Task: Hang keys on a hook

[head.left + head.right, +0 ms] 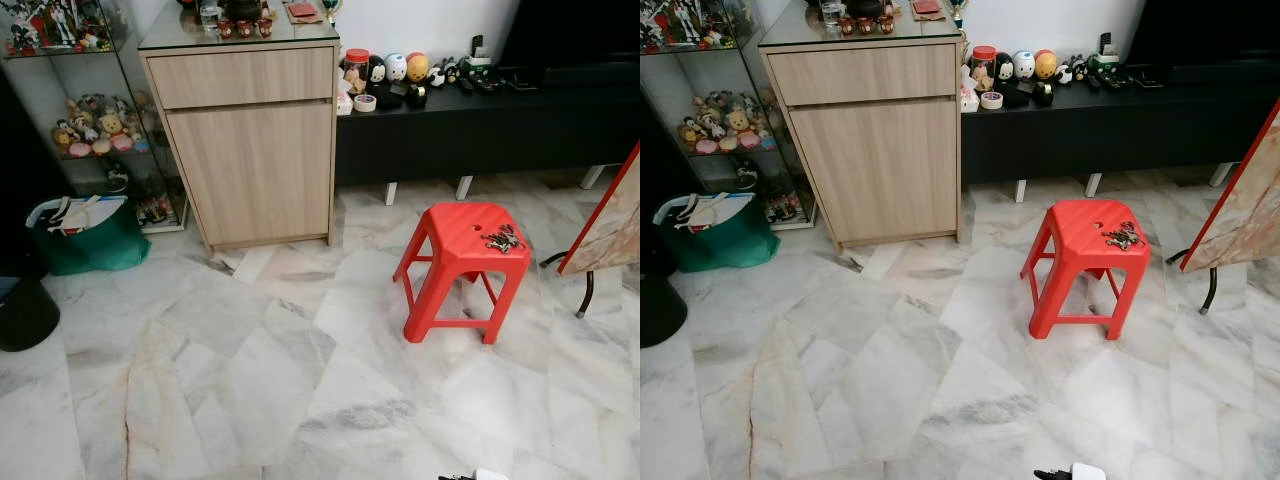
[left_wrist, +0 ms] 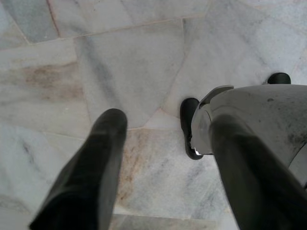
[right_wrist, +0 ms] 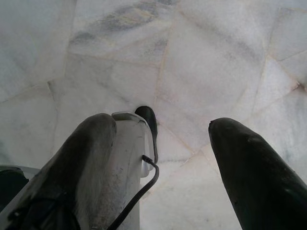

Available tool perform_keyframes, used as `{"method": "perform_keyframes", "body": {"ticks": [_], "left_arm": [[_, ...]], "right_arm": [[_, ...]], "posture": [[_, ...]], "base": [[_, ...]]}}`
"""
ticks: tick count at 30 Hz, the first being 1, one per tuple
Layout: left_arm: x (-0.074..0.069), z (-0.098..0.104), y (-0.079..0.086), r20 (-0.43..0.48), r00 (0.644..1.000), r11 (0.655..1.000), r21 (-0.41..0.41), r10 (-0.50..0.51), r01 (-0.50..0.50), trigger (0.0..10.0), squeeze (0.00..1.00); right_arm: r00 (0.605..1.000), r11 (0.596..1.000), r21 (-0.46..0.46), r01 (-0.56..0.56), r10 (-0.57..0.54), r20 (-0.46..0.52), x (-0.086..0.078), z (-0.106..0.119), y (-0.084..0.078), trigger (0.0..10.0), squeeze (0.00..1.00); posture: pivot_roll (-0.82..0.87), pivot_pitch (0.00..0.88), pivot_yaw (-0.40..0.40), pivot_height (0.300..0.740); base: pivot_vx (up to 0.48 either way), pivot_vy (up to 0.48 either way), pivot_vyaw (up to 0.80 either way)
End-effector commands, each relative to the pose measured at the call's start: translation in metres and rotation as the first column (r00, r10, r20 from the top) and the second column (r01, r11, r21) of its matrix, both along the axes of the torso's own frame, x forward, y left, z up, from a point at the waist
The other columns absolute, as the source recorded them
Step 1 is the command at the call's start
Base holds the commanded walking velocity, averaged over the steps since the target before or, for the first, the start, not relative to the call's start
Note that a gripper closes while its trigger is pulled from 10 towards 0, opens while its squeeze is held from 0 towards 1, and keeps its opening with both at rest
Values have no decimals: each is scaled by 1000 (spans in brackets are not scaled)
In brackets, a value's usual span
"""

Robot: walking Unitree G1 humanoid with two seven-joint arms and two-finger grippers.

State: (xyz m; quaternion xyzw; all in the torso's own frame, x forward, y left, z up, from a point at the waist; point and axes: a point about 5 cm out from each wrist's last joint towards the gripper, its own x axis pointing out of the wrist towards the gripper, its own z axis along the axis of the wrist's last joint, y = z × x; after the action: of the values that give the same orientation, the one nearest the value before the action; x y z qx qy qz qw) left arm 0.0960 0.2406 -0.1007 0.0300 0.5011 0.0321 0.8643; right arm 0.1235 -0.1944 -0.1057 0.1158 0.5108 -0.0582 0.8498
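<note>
One bunch of keys [image 1: 502, 239] sits on one red stool [image 1: 455, 236], near its right edge. One wood cabinet [image 1: 250, 150] stands to the left, one low black bench [image 1: 480, 125] behind. Wide bare marble floor [image 1: 250, 370] btwn. Left gripper [image 2: 165, 158] & right gripper [image 3: 158, 158] hang over the floor, fingers spread wide, holding nothing.
</note>
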Motion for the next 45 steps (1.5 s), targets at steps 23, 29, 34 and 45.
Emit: {"method": "perform_keyframes", "body": {"ticks": [23,29,34,45], "left_arm": [[-2,-1,-2,-25,999,999,-16,-48,48,10000,0],[-2,-1,-3,-21,999,999,-23,-35,34,10000,0],[-2,-1,-3,-20,999,999,-25,-33,32,10000,0],[-1,-1,-3,-19,999,999,-32,-29,29,10000,0]], "right_arm": [[1000,1000,-17,4,-4,-3,1,0,-3,10000,0],[1000,1000,-19,5,-5,-2,2,1,-3,10000,0],[1000,1000,-20,4,-4,-2,2,1,-3,10000,0],[1000,1000,-21,3,-3,-1,2,1,-3,10000,0]], "posture": [[99,0,-24,726],[97,0,-25,726],[96,0,-25,726],[95,0,-27,726]], "base": [[72,-135,0],[343,-46,0],[376,0,0],[378,0,0]]}}
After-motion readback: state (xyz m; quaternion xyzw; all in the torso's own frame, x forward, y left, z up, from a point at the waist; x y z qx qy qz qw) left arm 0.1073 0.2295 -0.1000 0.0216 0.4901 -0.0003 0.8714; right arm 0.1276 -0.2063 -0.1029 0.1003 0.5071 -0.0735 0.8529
